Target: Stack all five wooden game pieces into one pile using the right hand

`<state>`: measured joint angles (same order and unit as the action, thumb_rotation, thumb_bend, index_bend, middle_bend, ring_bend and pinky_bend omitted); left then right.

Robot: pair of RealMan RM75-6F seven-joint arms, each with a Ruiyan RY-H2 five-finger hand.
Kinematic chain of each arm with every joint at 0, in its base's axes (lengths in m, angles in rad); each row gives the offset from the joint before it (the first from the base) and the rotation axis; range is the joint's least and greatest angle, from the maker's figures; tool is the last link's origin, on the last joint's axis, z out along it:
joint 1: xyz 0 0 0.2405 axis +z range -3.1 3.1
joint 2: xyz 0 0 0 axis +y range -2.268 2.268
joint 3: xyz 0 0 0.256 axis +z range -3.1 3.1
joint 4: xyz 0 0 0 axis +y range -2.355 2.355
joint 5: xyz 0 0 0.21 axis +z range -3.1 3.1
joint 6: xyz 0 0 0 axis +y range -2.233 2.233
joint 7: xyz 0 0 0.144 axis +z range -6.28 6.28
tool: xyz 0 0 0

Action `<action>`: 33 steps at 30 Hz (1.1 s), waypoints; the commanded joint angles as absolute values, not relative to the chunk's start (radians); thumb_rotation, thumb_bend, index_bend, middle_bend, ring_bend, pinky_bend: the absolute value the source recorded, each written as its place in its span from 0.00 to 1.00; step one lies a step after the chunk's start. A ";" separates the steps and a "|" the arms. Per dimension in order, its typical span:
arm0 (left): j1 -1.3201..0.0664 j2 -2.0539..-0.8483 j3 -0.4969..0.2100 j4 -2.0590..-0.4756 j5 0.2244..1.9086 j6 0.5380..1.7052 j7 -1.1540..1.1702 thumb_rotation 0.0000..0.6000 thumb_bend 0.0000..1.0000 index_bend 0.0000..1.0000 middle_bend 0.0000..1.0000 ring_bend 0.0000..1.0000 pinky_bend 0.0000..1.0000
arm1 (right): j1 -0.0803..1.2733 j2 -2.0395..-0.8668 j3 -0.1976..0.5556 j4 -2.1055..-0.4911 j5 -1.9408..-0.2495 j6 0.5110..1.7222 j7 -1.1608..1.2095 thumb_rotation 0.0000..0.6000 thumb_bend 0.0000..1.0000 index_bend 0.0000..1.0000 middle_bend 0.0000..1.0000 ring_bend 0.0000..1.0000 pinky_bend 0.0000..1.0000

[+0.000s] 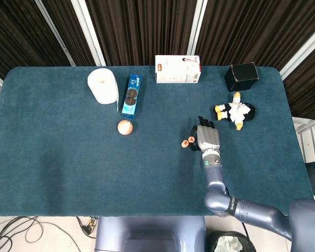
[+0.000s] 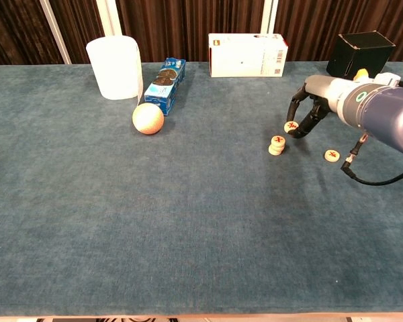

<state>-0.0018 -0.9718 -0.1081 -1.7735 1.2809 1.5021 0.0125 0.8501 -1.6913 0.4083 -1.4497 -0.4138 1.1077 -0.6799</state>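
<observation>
1. Wooden and round, the small stack of pale game pieces (image 2: 277, 145) sat on the blue-green felt table (image 2: 188, 221). It looked like two or three pieces high; I could not count them for sure.

2. The robot's grey right hand (image 2: 307, 114) hung just behind and to the right of that stack. Its fingers (image 2: 315, 121) were curled down around one more round wooden piece with a red mark (image 2: 291, 127), pinching it by the edges. The piece seemed lifted a little off the cloth, close to the stack but not on it.

3. Another flat wooden piece (image 2: 332, 155) lay alone on the table, off to the right of the stack.

4. So I guessed the job was about half done. The held piece needed to go on top, then the lone one.

5. I could not find all five pieces. One may have been hidden in the stack or under the hand.

6. The left hand was nowhere to be seen.
</observation>
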 commanded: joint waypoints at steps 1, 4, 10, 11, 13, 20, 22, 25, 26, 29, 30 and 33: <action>-0.002 -0.972 -0.108 -1.774 1.281 1.502 0.014 1.00 0.11 0.01 0.00 0.00 0.00 | 0.850 -1.692 0.400 -1.452 -0.416 1.105 -0.675 1.00 0.41 0.52 0.00 0.00 0.00; -0.003 -0.973 -0.107 -1.774 1.282 1.500 0.018 1.00 0.11 0.01 0.00 0.00 0.00 | 0.851 -1.695 0.391 -1.454 -0.419 1.104 -0.670 1.00 0.41 0.52 0.00 0.00 0.00; -0.003 -0.974 -0.108 -1.775 1.280 1.502 0.019 1.00 0.11 0.01 0.00 0.00 0.00 | 0.858 -1.707 0.385 -1.443 -0.418 1.104 -0.659 1.00 0.41 0.52 0.00 0.00 0.00; -0.003 -0.974 -0.108 -1.774 1.280 1.502 0.019 1.00 0.11 0.01 0.00 0.00 0.00 | 0.859 -1.709 0.386 -1.441 -0.419 1.104 -0.657 1.00 0.41 0.52 0.00 0.00 0.00; -0.003 -0.974 -0.109 -1.774 1.279 1.502 0.020 1.00 0.11 0.01 0.00 0.00 0.00 | 0.861 -1.711 0.386 -1.437 -0.419 1.105 -0.653 1.00 0.41 0.52 0.00 0.00 0.00; -0.004 -0.975 -0.107 -1.775 1.280 1.500 0.023 1.00 0.11 0.01 0.00 0.00 0.00 | 0.868 -1.722 0.385 -1.424 -0.413 1.102 -0.645 1.00 0.41 0.52 0.00 0.00 0.00; -0.004 -0.975 -0.108 -1.774 1.279 1.500 0.023 1.00 0.11 0.01 0.00 0.00 0.00 | 0.868 -1.725 0.386 -1.421 -0.410 1.100 -0.642 1.00 0.41 0.52 0.00 0.00 0.00; -0.003 -0.974 -0.108 -1.775 1.278 1.501 0.022 1.00 0.11 0.01 0.00 0.00 0.00 | 0.871 -1.728 0.386 -1.417 -0.408 1.098 -0.640 1.00 0.41 0.52 0.00 0.00 0.00; -0.003 -0.974 -0.108 -1.775 1.278 1.501 0.022 1.00 0.11 0.01 0.00 0.00 0.00 | 0.872 -1.729 0.386 -1.416 -0.408 1.098 -0.639 1.00 0.41 0.52 0.00 0.00 0.00; -0.004 -0.974 -0.108 -1.774 1.278 1.499 0.022 1.00 0.11 0.01 0.00 0.00 0.00 | 0.874 -1.731 0.386 -1.414 -0.409 1.099 -0.638 1.00 0.41 0.52 0.00 0.00 0.00; -0.004 -0.974 -0.108 -1.774 1.278 1.499 0.023 1.00 0.11 0.01 0.00 0.00 0.00 | 0.875 -1.732 0.387 -1.414 -0.408 1.100 -0.637 1.00 0.41 0.52 0.00 0.00 0.00; -0.004 -0.973 -0.108 -1.775 1.278 1.499 0.021 1.00 0.11 0.01 0.00 0.00 0.00 | 0.877 -1.734 0.387 -1.411 -0.406 1.101 -0.638 1.00 0.41 0.52 0.00 0.00 0.00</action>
<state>-0.0040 -0.9734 -0.1080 -1.7746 1.2775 1.4989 0.0211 0.8769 -1.7335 0.3873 -1.4114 -0.4061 1.1012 -0.6382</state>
